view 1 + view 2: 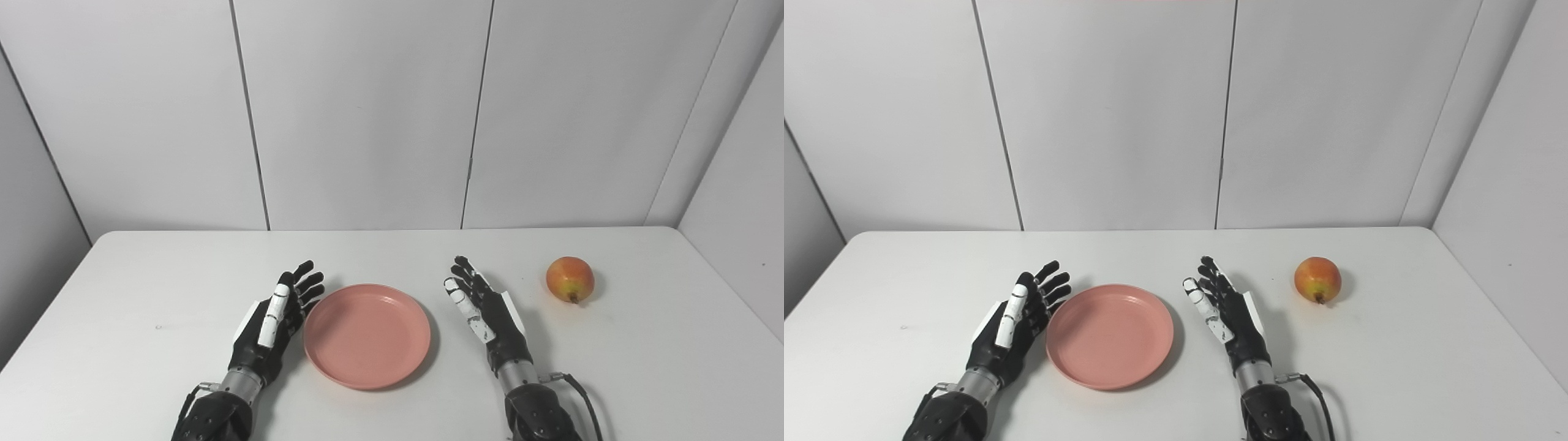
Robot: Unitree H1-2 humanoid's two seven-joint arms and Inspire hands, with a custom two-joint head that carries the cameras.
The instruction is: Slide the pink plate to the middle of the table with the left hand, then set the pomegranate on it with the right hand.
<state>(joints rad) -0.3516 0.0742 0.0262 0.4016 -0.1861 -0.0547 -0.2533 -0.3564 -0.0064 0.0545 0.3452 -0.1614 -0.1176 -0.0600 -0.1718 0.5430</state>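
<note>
A pink plate lies empty on the white table, near the middle toward the front. My left hand is open, standing on its edge right beside the plate's left rim; I cannot tell if it touches. My right hand is open and empty, to the right of the plate with a gap between. A red-yellow pomegranate sits on the table further right and a little farther back, apart from the right hand. The pomegranate also shows in the right eye view.
White wall panels close off the table at the back, and a side wall stands at the right. The table's left edge and right edge are in view.
</note>
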